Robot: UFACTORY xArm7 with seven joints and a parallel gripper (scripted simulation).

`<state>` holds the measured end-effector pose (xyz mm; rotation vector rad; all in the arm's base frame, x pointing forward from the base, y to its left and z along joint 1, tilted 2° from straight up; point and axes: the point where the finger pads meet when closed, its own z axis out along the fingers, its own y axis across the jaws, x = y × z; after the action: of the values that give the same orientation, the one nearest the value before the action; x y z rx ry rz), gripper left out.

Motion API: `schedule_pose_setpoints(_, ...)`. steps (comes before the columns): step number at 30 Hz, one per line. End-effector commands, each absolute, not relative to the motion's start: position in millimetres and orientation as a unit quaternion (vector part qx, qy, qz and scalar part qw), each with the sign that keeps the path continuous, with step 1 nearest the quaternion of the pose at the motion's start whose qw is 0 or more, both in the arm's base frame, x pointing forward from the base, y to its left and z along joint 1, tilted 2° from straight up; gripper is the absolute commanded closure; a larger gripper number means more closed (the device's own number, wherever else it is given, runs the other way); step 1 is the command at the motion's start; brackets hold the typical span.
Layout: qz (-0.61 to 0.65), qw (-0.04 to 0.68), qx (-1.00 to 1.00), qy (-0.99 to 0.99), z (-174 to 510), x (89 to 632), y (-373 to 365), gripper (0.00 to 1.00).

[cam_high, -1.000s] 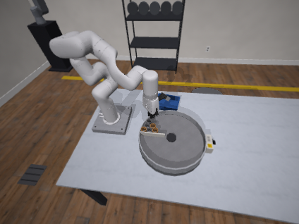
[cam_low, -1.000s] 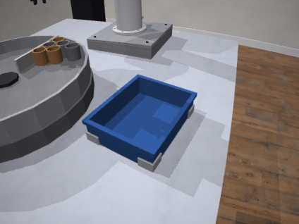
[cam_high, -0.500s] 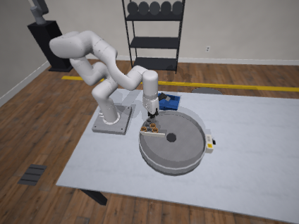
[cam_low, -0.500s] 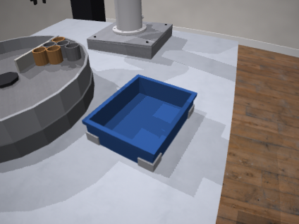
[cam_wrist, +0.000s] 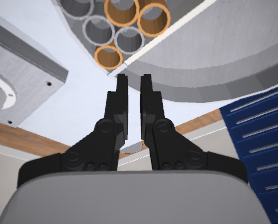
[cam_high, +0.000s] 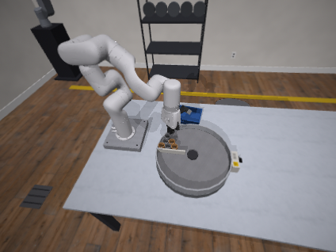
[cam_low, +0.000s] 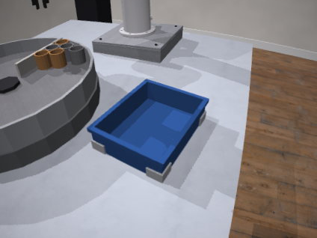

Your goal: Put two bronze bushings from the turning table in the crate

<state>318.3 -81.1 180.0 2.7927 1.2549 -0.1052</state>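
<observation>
Three bronze bushings [cam_low: 42, 59] [cam_low: 57, 58] [cam_low: 62, 42] stand upright with three grey bushings [cam_low: 78, 55] in a cluster at the edge of the grey turning table [cam_high: 194, 188] [cam_low: 44, 105]. In the wrist view the nearest bronze bushing [cam_wrist: 109, 56] sits just ahead of my fingertips, with two more bronze bushings [cam_wrist: 121, 10] [cam_wrist: 154, 19] and grey bushings [cam_wrist: 130, 40] behind it. My gripper [cam_high: 171, 132] [cam_wrist: 134, 88] hangs above this cluster, its fingers drawn close with nothing between them. The blue crate [cam_high: 192, 115] [cam_low: 123, 144] stands empty beside the table.
A pale divider wall [cam_high: 171, 150] [cam_low: 24, 63] borders the cluster on the turning table. A dark hub [cam_high: 192, 154] marks its centre. The arm's base plate [cam_low: 138, 43] stands beyond the crate. A small white and yellow box [cam_high: 235, 162] sits at the table's right.
</observation>
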Motion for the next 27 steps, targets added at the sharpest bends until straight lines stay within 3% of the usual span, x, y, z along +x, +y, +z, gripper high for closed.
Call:
schedule_pose_setpoints(1,-0.068,0.068,0.894,0.438,171,324,-84,0.9)
schedule_pose_setpoints(27,-0.257,0.221,0.74,0.581,112,353,-98,0.9)
